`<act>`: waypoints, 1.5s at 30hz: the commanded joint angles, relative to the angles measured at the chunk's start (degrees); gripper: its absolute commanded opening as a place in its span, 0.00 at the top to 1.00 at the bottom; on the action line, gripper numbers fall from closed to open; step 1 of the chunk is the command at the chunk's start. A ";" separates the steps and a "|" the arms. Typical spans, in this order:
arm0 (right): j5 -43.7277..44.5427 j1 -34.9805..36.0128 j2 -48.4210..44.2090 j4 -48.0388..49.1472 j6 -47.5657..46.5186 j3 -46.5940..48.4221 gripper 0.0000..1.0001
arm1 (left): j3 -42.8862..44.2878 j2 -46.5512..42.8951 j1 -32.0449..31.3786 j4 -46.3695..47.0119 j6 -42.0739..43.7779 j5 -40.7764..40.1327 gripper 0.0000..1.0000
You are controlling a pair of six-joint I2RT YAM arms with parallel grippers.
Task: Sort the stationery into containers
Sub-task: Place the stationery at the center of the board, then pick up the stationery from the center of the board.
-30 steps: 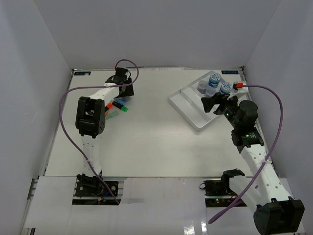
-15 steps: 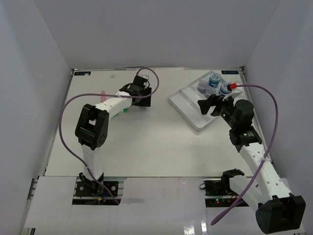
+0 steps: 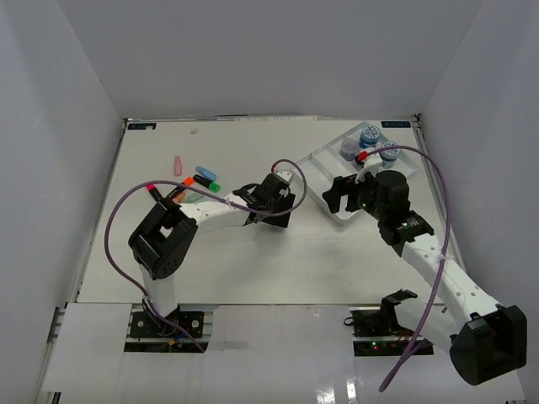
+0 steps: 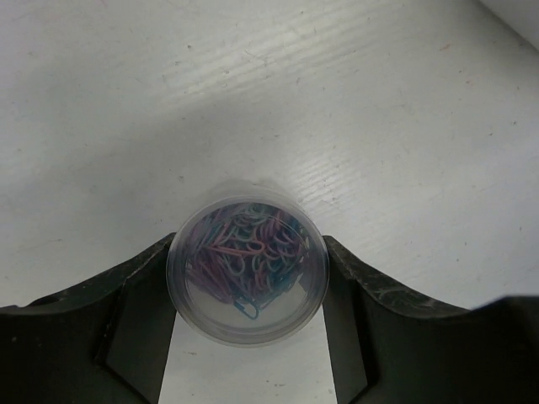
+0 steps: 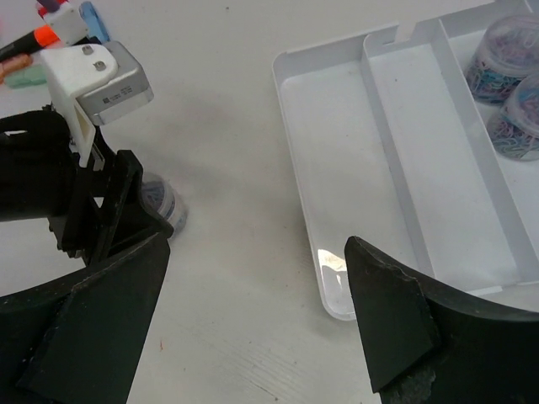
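My left gripper [image 3: 282, 204] is shut on a small clear jar [image 4: 247, 269] full of coloured paper clips, its fingers [image 4: 135, 311] pressed on both sides. The right wrist view shows this jar [image 5: 160, 202] low over the table, left of the white tray [image 5: 286, 109]. My right gripper [image 3: 341, 194] is open and empty above the tray's near end; in its own view it [image 5: 253, 328] spans bare table and the tray corner. Four jars [image 3: 369, 135] stand at the tray's far end. Short markers, pink [image 3: 177, 166], blue [image 3: 206, 172] and others, lie at the table's left.
The tray [image 3: 313, 164] has long parallel compartments; the two nearest ones [image 5: 337, 168] hold nothing. Four jars [image 5: 505, 46] stand at its far end. White walls close the table on three sides. Purple cables loop over both arms.
My left gripper has swung right from the marker area at the far left to the table's centre near the tray. My right gripper has shifted left and nearer, off the jars' end of the tray.
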 commanded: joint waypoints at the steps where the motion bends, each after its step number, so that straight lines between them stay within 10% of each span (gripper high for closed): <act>1: 1.51 1.39 1.05 -0.65 -2.66 1.66 0.09 | -2.17 -3.71 -2.00 5.03 -2.01 -2.57 0.43; 8: 2.56 4.47 3.42 -1.00 -4.24 2.09 0.09 | -5.07 -8.45 -3.33 5.83 -4.30 -6.08 0.03; 18: 6.69 11.49 9.57 -1.62 -6.26 5.87 0.09 | -7.62 -22.16 1.41 2.76 -3.33 -8.02 0.02; 31: 14.60 24.85 28.81 -4.43 -9.60 16.14 0.10 | -25.72 -46.67 22.77 -4.10 -0.43 -5.73 0.02; 45: 17.06 29.16 43.94 -8.30 -6.97 23.01 0.05 | -29.42 -46.78 24.18 -2.70 1.24 -12.06 0.02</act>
